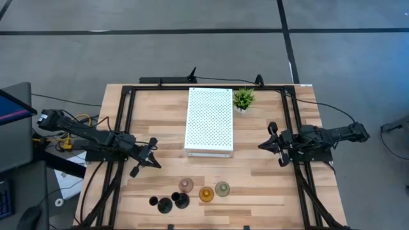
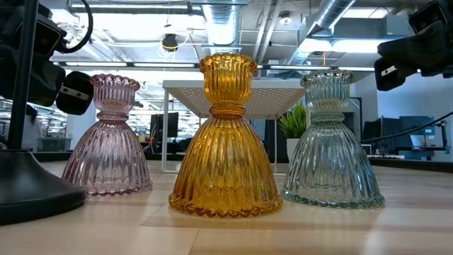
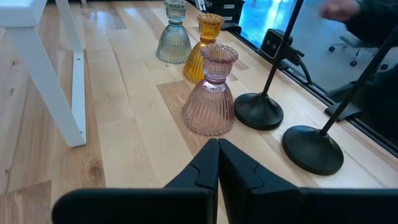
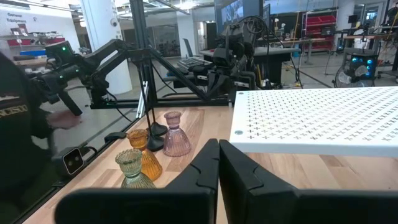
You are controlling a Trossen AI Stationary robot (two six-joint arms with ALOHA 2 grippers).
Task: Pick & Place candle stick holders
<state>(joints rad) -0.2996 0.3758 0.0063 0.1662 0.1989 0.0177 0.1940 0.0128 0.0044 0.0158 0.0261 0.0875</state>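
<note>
The left gripper [image 1: 155, 161] hangs over the left side of the bench [image 1: 255, 179], jaws pressed together and empty. Near the bench's front edge stand the candle stick holders: two black holders [image 1: 165, 204] with round bases side by side, then the pink glass holder [image 1: 186, 185] just behind them, the amber glass holder [image 1: 206, 193] and the pale grey-green glass holder [image 1: 222, 188]. Further back, mid-bench, sits a white perforated stand [image 1: 209, 120], with a small potted plant [image 1: 243, 99] at its right rear corner. The right gripper [image 1: 262, 146] hovers over the right side, jaws together, holding nothing.
</note>
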